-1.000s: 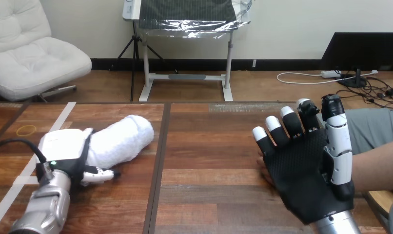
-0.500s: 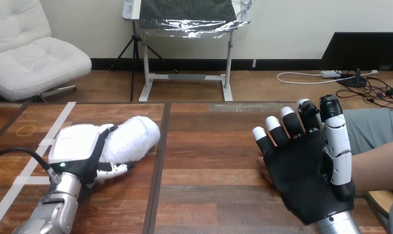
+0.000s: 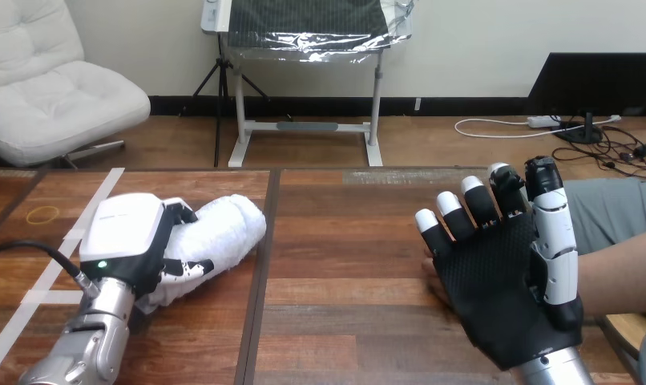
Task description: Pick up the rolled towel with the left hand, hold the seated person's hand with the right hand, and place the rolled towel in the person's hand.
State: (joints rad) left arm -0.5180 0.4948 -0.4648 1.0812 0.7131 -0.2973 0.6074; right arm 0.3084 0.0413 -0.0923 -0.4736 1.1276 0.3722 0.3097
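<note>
The white rolled towel (image 3: 224,228) lies on the wooden table (image 3: 344,241) at the left. My left hand (image 3: 131,241) sits over its near end, with fingers over the top and the thumb on the near side, curled round it. At the right my right hand (image 3: 504,289) stands upright and open, fingers straight, its black palm facing the camera. The person's hand (image 3: 429,271) is mostly hidden behind that palm, and only fingertips show at its left edge. The person's forearm (image 3: 620,281) comes in from the right. I cannot tell whether my right hand touches theirs.
White tape strips (image 3: 41,265) cross the table's left part, and a thin yellow ring (image 3: 43,214) lies near the far left. A dark seam (image 3: 262,273) runs front to back between the two hands.
My left hand has moved forward and to the right over the towel and closed round it; the towel shifted slightly right. My right hand and the person's arm have stayed put.
</note>
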